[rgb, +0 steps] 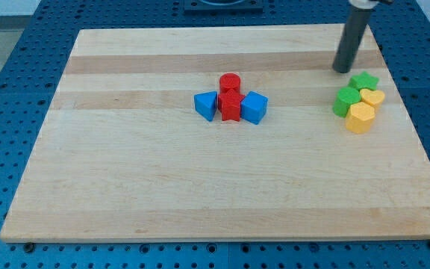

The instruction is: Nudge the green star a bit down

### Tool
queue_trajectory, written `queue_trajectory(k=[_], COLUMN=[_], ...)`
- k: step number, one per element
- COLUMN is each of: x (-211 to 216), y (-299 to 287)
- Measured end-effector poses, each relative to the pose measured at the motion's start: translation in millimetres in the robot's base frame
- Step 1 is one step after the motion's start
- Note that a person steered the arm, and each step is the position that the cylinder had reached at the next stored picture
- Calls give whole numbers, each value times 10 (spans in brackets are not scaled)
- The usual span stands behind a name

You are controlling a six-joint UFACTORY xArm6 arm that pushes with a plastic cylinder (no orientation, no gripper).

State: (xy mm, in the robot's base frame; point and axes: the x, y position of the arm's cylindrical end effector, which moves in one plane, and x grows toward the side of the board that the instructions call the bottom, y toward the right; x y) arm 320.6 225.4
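The pale wooden counter [125,187] lies on a blue perforated base [6,90], w/ two block clusters on it. The green star-shaped block [364,80] sits near the counter's right edge, at the top of the right-hand cluster. My tip [342,70], the lower end of the straight dark rod [351,37], rests on the wood just beside the star at approx its 10 o'clock; whether it touches the star can't be told. No claw on this arm, just the rod, so there's no open or closed state to report. At the star's 7 o'clock, touching it, is a green rounded block [346,100], exact shape unclear. At the star's 5 o'clock is a yellow heart-shaped block [373,98], pressed against both greens. A yellow hexagon-like block [360,118] sits at 6 o'clock, below the others & touching them. Well apart, near counter centre, is the 2nd cluster: a red cylinder [230,81] at its 12 o'clock, a red star-like block [231,106] right below, a blue triangular block [206,104] at 9 o'clock & a blue cube-like block [254,107] at 3 o'clock, all packed together.
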Motion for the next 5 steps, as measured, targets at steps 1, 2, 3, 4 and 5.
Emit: queue_trajectory(k=[1, 2, 3, 4, 5], x=[3, 139, 279, 355, 466], y=[208, 305, 297, 231, 107])
